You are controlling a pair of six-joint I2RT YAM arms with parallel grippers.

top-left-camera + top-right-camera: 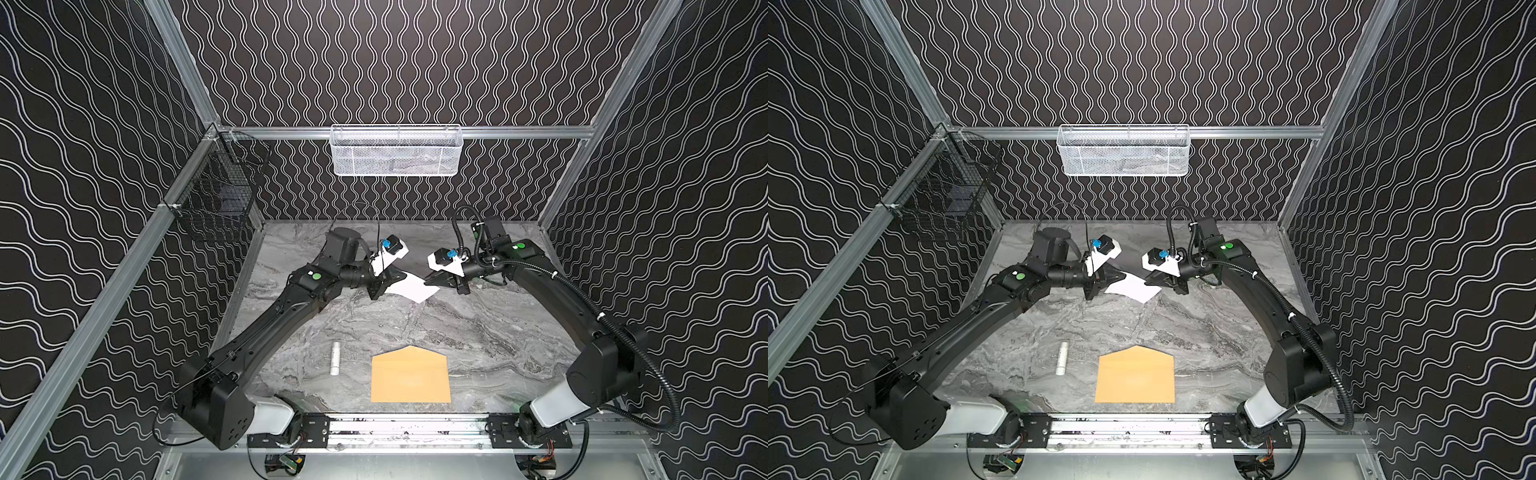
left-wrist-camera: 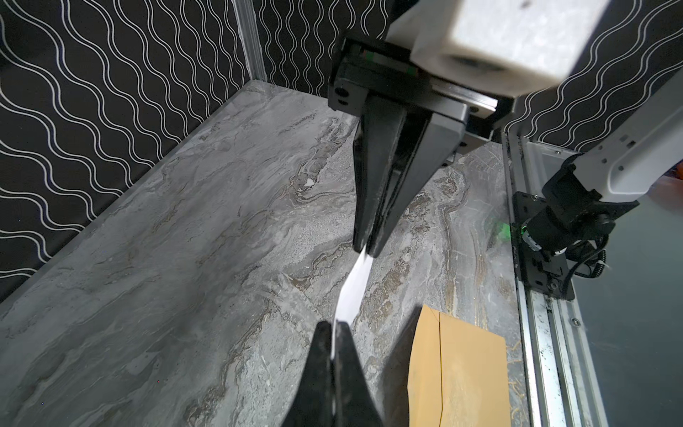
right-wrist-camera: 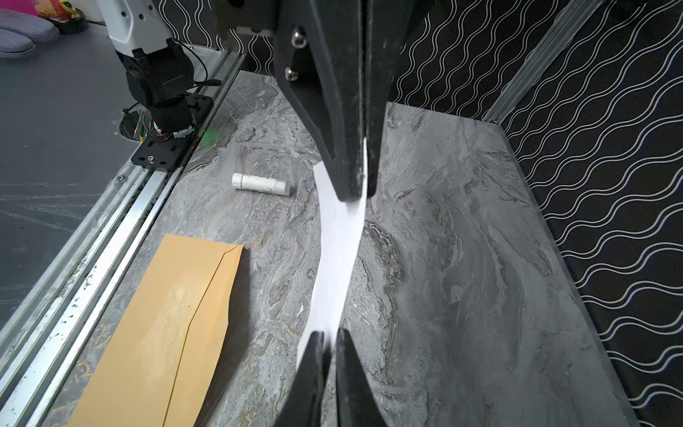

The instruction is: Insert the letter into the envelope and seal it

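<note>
Beyond the envelope [image 1: 410, 378], toward the back wall and well apart from it, the letter [image 1: 415, 289] is held off the worktop [image 1: 498, 332], stretched between the two arms. The left end effector [image 1: 400, 276] has its fingers pressed onto one end of the sheet. The right end effector [image 1: 427, 282] pinches the opposite end, with only a sliver of gap between its fingers in the right wrist view. The paper bows slightly between them. The envelope lies flat near the front rail, flap open, its point toward the letter. Near the envelope's left side rests a small white cylinder [image 1: 336, 358].
</note>
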